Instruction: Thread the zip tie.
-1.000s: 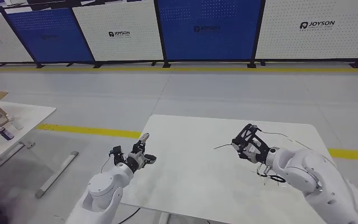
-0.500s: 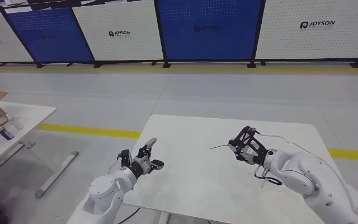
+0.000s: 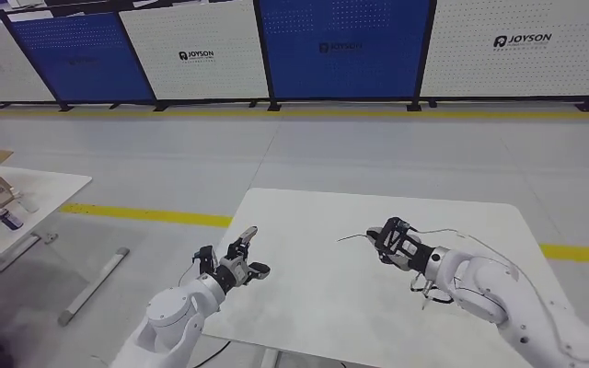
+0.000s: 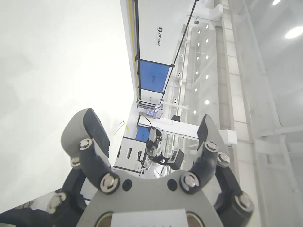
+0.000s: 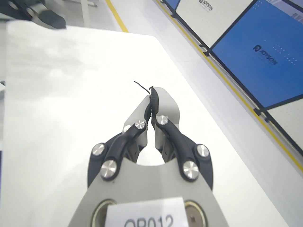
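The zip tie (image 5: 141, 86) is gripped between the clenched jaws of the right gripper (image 5: 151, 95). A thin black tail is left sticking out just beyond the fingertips, above the white table (image 5: 71, 72). How much of the strap is caught between the pads cannot be told. The left gripper (image 4: 151, 124) is held released, its jaws spread wide. It is kept well apart from the right jaws, across the table, and the tie's free tail is pointed toward its side.
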